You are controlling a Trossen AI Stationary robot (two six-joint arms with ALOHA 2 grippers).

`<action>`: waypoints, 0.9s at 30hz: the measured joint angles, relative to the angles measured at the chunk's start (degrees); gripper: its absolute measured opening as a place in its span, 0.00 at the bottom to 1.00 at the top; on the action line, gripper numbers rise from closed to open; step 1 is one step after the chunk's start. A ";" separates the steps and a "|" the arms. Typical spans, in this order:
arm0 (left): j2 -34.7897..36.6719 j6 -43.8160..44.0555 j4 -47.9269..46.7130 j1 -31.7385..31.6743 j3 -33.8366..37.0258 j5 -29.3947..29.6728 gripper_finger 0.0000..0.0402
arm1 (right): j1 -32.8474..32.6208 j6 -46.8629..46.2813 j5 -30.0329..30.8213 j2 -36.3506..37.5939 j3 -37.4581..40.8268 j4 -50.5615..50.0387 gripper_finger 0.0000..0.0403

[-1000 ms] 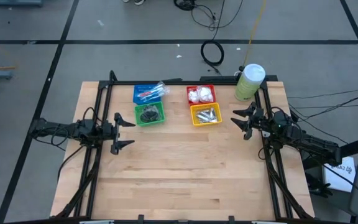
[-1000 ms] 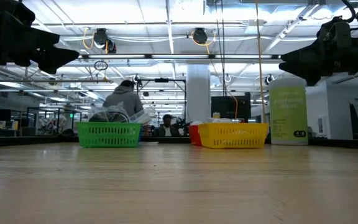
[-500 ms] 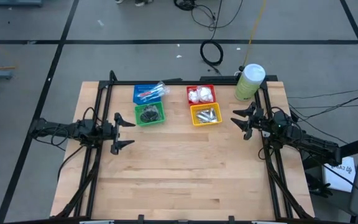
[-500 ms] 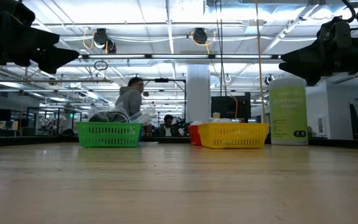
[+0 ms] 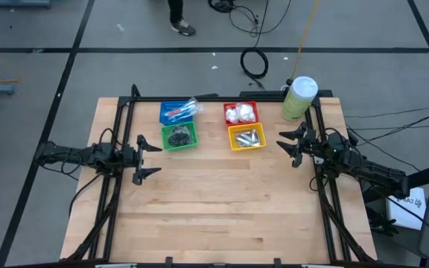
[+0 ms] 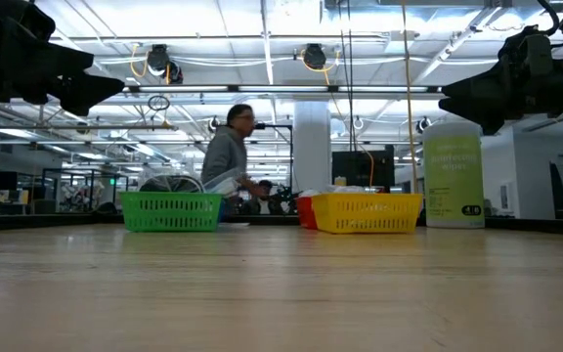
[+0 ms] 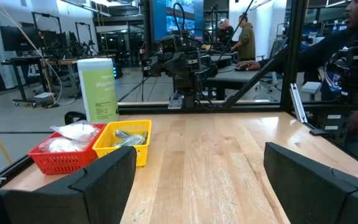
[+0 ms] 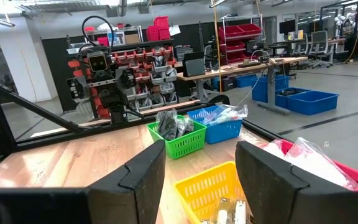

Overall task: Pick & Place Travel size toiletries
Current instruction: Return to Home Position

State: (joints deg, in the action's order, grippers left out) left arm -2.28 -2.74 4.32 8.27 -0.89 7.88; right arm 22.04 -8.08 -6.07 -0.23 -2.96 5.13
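We see the left hand (image 5: 144, 158) and the right hand (image 5: 286, 147) both spread open, holding nothing, at opposite sides of the table (image 5: 222, 201). The toiletries (image 5: 249, 136) lie in the four small baskets (image 5: 164, 139) near its far edge

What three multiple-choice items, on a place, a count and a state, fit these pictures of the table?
1. Where is the canister? A at a table corner, on the right arm's side; B at its middle; C on the floor.
2. How many baskets stand on it? A two; B four; C six.
3. How are the grippers? A both open; B both shut; C one open, one shut.
1 A: it stands at the corner beside the red basket.
2 B: blue basket, green basket, red basket, yellow basket.
3 A: left gripper and right gripper show spread fingers.
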 joint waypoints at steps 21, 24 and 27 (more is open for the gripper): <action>0.00 0.00 0.00 0.00 -0.02 -0.02 0.86 | 0.00 -0.01 0.00 -0.02 0.00 0.00 0.46; -0.01 0.00 0.00 0.01 -0.02 -0.02 0.86 | -0.02 -0.02 0.00 -0.01 0.00 0.00 0.46; 0.00 0.00 0.00 0.00 -0.02 -0.02 0.86 | 0.00 0.00 0.00 -0.02 0.00 0.00 0.46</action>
State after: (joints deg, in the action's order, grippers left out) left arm -2.28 -2.74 4.32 8.28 -0.91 7.86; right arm 22.04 -8.08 -6.07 -0.25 -2.96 5.13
